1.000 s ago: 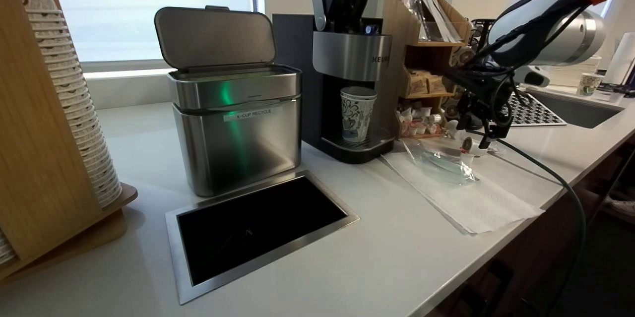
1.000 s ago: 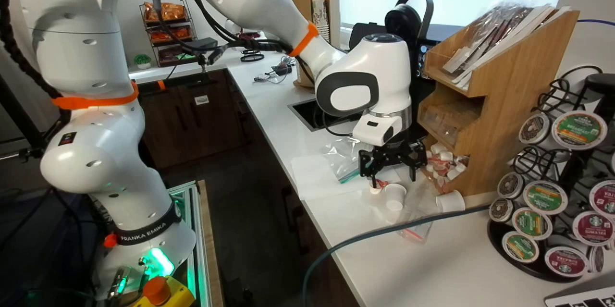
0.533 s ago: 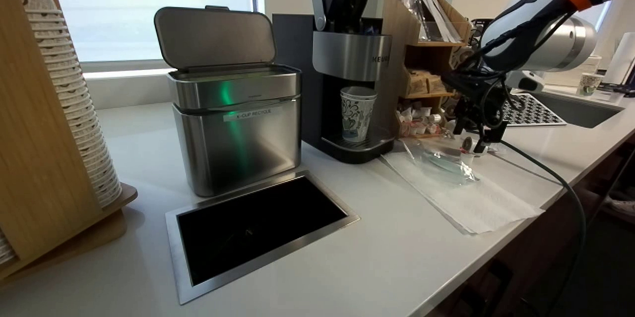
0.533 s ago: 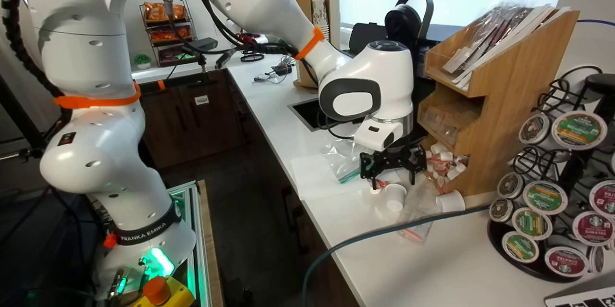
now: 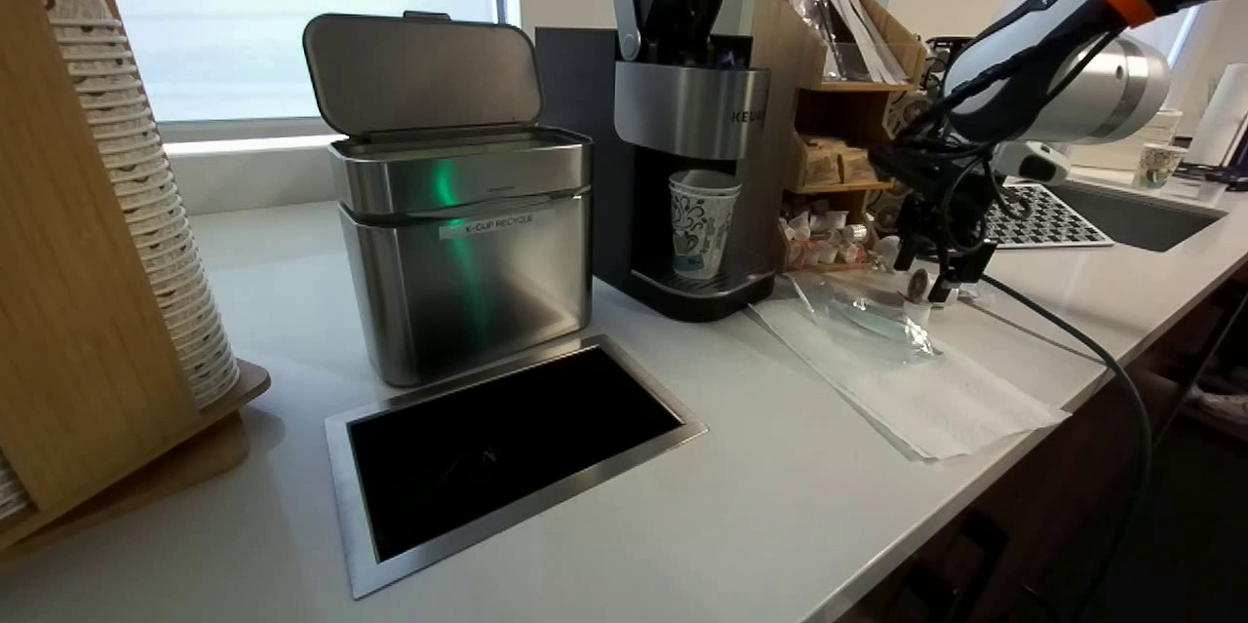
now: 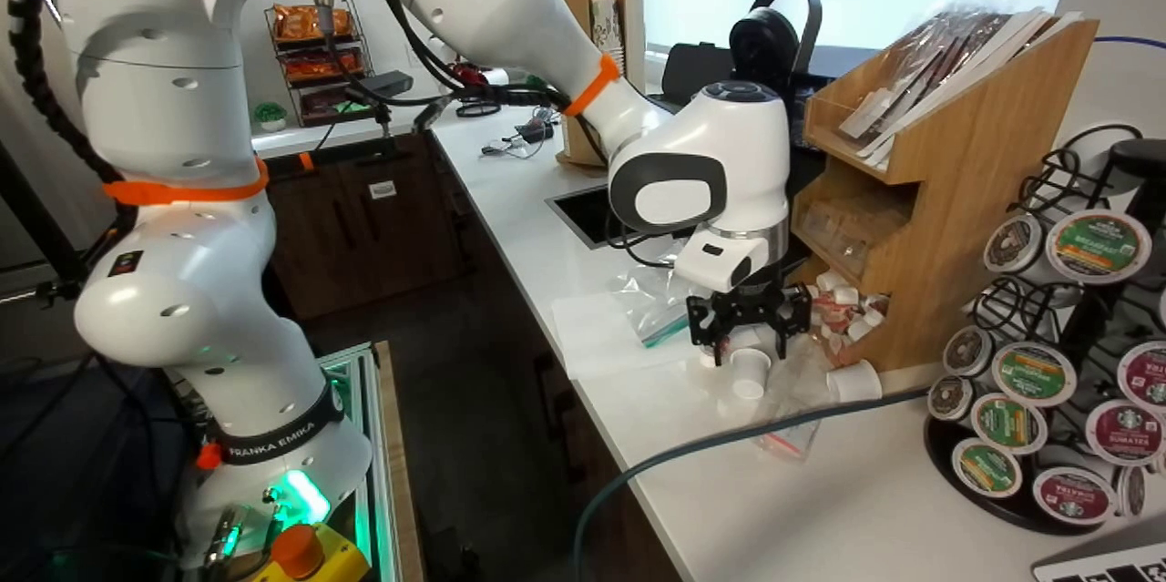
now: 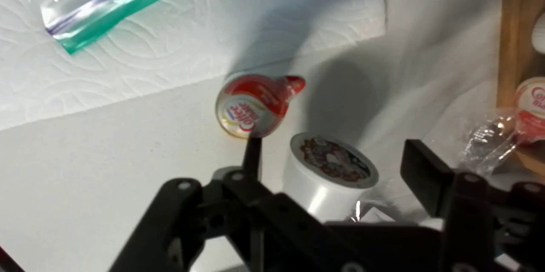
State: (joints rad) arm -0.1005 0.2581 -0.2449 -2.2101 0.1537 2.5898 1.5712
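Observation:
My gripper [image 7: 334,146] is open in the wrist view, with a white coffee pod [image 7: 323,195] between its two black fingers. The pod has a brown printed lid, and its lower part is hidden behind the gripper. I see a gap between pod and right finger; whether the left finger touches it I cannot tell. A red and white creamer cup [image 7: 249,108] lies just beyond the left fingertip, which overlaps its edge. In an exterior view, the gripper [image 6: 751,354] is low over the counter, right behind the white pod [image 6: 750,374]. It also shows in an exterior view [image 5: 921,280].
A clear bag [image 6: 651,300] lies on a paper towel [image 6: 588,341]. Another white pod [image 6: 854,382] lies on its side. A wooden organiser [image 6: 975,181], a pod carousel [image 6: 1020,509] and a green hose [image 6: 656,464] are near. A coffee machine [image 5: 682,116] and a steel bin [image 5: 478,282] stand beyond.
The arm has lowered slightly and shifted a little, bringing the open gripper closer down around the pod. The pod, creamer cup and bag have not visibly moved.

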